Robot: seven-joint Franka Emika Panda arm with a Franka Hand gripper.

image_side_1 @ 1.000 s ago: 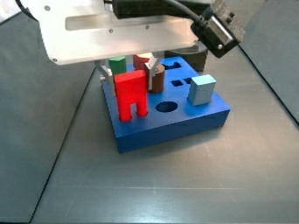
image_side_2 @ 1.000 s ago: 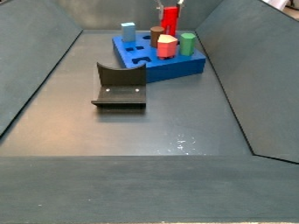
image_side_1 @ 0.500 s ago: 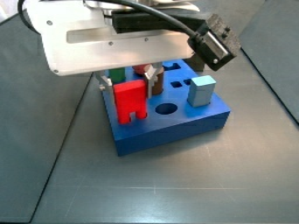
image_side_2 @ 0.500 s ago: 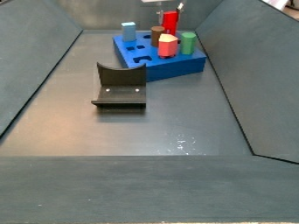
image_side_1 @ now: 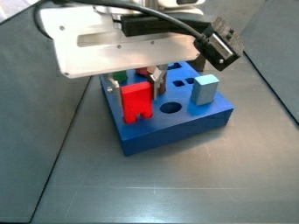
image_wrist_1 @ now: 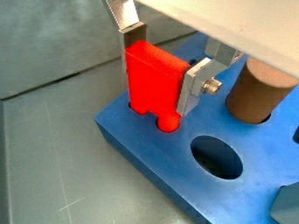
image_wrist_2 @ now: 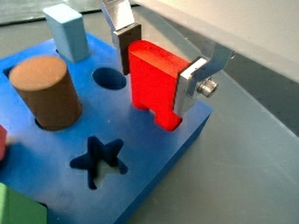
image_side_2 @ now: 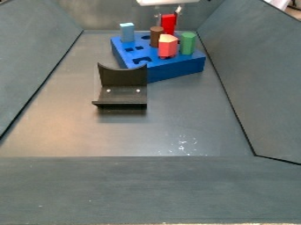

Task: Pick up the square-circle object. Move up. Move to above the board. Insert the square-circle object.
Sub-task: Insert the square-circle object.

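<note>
Red piece goes down into the blue board

The board sits at the far end of the dark floor, with the fixture nearer. The gripper, low over the board's corner, has its jaws clamped on the square-circle object. A second ago the piece stood tall, both prongs clear; now it sits lower, prongs mostly sunk, suggesting insertion is almost complete. A brown cylinder stands beside it.

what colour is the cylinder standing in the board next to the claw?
Brown cylinder, clearest in a wrist view; it stands in the blue board beside the claw.
</note>
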